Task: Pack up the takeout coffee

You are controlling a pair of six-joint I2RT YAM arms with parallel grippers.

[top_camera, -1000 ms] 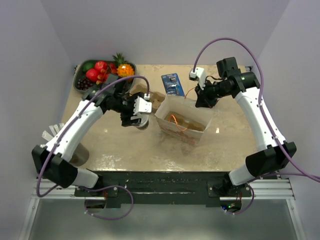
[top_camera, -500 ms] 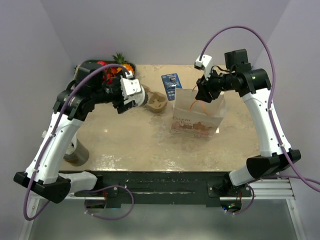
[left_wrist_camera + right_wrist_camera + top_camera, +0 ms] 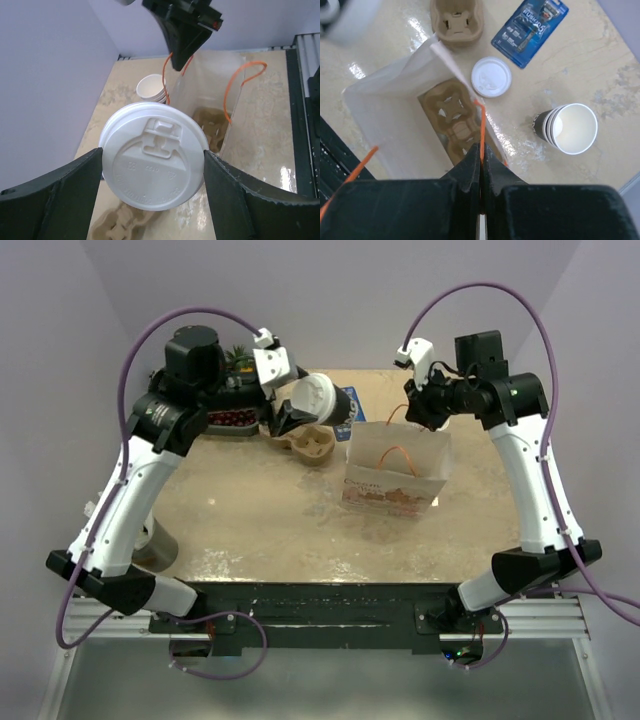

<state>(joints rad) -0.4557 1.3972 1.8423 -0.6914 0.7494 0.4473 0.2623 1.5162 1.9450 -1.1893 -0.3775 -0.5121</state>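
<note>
Where we find the coffee (image 3: 313,400): off the table, far-centre, just left of the bag (image 3: 395,475), lid (image 3: 150,150) facing the left wrist camera.
Left gripper (image 3: 153,172): clamped on the coffee's sides.
Right gripper (image 3: 481,167): pinched closed on the bag's orange handle (image 3: 481,131).
Bag: upright, mouth agape, a carrier (image 3: 451,116) on its floor.
Table (image 3: 250,510): we log a second carrier (image 3: 312,445) left of the bag.

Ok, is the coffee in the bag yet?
No, the left gripper holds the coffee in the air, beside the bag and outside it.
</note>
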